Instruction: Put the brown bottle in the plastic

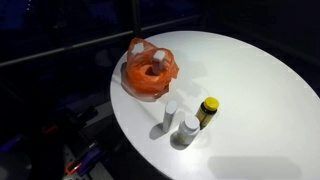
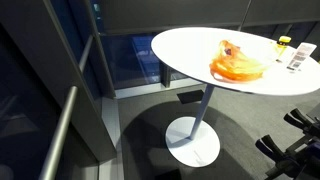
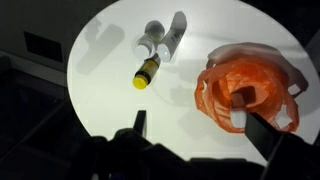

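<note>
The brown bottle with a yellow cap (image 3: 146, 73) stands on the round white table (image 3: 110, 100), beside two white bottles (image 3: 160, 38). It also shows in both exterior views (image 1: 207, 110) (image 2: 284, 44). The orange plastic bag (image 3: 245, 85) sits open on the table, with white containers inside, and shows in both exterior views (image 1: 150, 70) (image 2: 238, 65). My gripper (image 3: 200, 125) is open and empty above the table. Its right finger is over the bag's edge, and the brown bottle is well ahead to the left. The gripper shows at the lower right of the second exterior view.
The two white bottles (image 1: 180, 122) stand right next to the brown bottle. The table edge (image 1: 125, 125) lies close to them, with a dark floor below. The table stands on a single pedestal (image 2: 200, 125).
</note>
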You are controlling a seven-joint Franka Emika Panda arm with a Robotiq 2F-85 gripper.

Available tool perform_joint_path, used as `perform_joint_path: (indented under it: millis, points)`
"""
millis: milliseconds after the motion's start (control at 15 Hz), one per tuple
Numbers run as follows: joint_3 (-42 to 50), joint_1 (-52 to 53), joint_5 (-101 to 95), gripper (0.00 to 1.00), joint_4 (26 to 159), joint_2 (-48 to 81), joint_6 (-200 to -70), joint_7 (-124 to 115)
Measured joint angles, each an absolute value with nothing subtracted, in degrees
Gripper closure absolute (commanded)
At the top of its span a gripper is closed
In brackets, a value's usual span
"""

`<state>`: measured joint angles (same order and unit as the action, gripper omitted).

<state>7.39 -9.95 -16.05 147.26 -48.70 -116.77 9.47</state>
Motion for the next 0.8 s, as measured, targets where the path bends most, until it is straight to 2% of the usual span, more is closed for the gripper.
perform_joint_path:
  millis: [800]
  points:
    - [7.1, -9.3, -16.1, 0.00, 146.5, -47.5, -115.1, 9.4]
